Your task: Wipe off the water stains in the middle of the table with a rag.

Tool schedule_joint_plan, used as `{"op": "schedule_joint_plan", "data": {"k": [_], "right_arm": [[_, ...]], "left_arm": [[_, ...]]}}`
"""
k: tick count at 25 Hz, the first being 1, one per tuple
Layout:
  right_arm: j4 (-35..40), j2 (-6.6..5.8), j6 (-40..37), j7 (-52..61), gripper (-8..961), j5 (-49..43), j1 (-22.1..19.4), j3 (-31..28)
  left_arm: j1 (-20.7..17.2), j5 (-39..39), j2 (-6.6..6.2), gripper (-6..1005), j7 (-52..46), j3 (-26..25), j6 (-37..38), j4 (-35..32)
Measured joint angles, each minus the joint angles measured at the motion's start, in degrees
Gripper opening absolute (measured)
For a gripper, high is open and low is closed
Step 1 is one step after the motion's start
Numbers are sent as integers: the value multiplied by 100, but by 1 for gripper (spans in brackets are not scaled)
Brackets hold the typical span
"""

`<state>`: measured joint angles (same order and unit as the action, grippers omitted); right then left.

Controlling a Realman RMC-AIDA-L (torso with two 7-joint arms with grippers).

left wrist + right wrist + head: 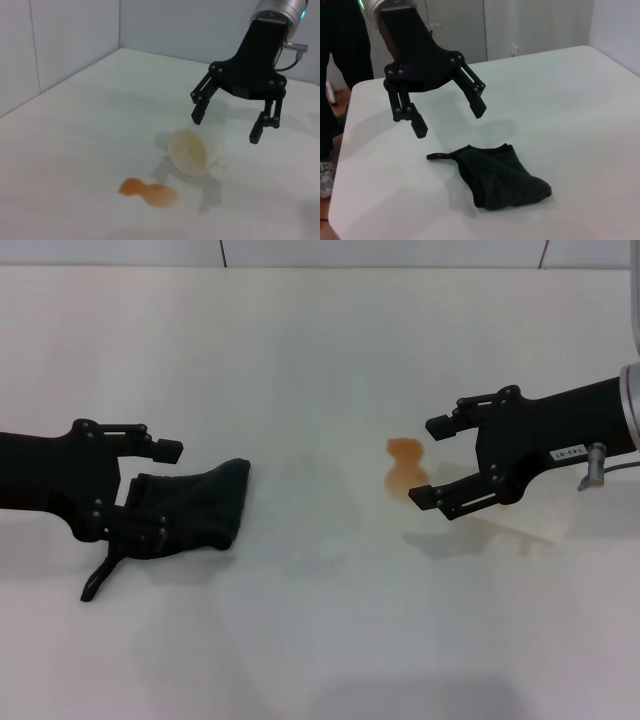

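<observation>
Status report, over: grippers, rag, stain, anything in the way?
Left gripper open, above rag. Right gripper open over tipped cup. Stain unwiped, cup beside it.

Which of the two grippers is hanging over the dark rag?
The left gripper: it hangs open above the rag. The right gripper, also open, is beside the water stains.

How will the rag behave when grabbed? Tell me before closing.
The rag lies rumpled in soft folds, so it will probably droop from the left gripper. Its thin strip may dangle. It looks light and unlikely to slide far.
</observation>
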<state>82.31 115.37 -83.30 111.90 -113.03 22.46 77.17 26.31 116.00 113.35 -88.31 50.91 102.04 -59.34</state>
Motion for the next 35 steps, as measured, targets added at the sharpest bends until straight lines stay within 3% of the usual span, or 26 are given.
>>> {"op": "schedule_joint_plan", "data": {"k": [24,35], "right_arm": [[-40,-36,-1,130,858,-152,4,-127],[-26,-59,-848,1266,858,-1686,638,-635]], "left_arm": [[50,-1,27,879,-32,1,9,-34],[50,22,44,879,-37,6,0,-28]]}}
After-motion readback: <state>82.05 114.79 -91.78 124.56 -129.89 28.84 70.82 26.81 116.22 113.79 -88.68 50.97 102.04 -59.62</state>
